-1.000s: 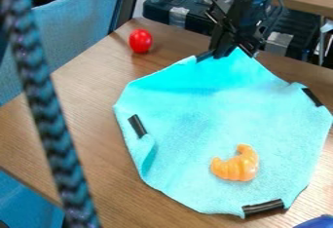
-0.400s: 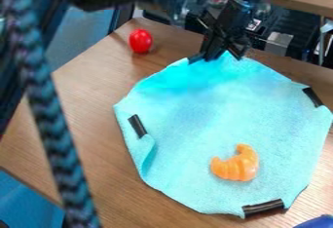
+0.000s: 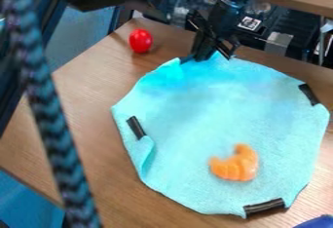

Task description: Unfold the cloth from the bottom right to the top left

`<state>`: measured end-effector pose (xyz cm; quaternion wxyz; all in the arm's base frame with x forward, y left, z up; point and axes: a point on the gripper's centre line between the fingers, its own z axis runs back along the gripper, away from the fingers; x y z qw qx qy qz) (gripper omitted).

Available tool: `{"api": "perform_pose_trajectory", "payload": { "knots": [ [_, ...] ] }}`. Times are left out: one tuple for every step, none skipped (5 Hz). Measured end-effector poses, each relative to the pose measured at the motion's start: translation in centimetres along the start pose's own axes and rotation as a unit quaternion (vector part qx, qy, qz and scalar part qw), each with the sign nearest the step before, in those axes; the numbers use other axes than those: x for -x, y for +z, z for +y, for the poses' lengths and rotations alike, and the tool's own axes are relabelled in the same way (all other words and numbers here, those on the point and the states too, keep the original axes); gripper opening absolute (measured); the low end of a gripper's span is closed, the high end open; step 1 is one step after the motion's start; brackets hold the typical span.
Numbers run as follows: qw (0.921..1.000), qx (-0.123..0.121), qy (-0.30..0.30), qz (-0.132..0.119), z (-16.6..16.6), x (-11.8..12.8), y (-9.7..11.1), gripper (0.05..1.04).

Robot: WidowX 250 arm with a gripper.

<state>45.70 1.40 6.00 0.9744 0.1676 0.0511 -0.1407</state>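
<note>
The black gripper (image 3: 203, 56) is at the top centre, at the cloth's far edge, shut on the cloth's upper edge. The light blue cloth (image 3: 201, 120) lies mostly spread over the wooden table, its far edge gathered a little at the gripper. On its left side a small fold turns inward below a black strip. Two more black strips lie at its right and bottom edges. An orange croissant-shaped toy (image 3: 235, 163) rests on the lower right part of the cloth.
A red round object (image 3: 140, 41) sits on the wooden table (image 3: 84, 100), left of the gripper. A patterned braided cord (image 3: 48, 110) runs down the left foreground. Something blue (image 3: 317, 221) shows at the bottom right corner.
The gripper has moved left and slightly down, and the cloth's far edge went with it and lies flatter. A dark arm part has come in at the upper left. The orange toy has barely moved.
</note>
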Motion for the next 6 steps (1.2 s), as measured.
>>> {"api": "perform_pose_trajectory", "payload": {
  "knots": [
    [1.0000,-0.007,0.004,-0.001,-0.1,0.1,-1.6,0.068],
    [0.9998,0.002,0.006,-0.020,-0.2,-0.1,-1.9,0.068],
    [0.9993,0.006,-0.002,-0.036,0.5,0.4,-2.9,0.068],
    [0.9972,-0.002,-0.021,-0.071,0.8,0.5,-2.4,0.068],
    [0.9940,-0.006,-0.029,-0.105,1.4,0.7,-1.3,0.096],
    [0.9948,0.003,-0.028,-0.097,2.1,1.2,-1.7,0.261]
  ]
}}
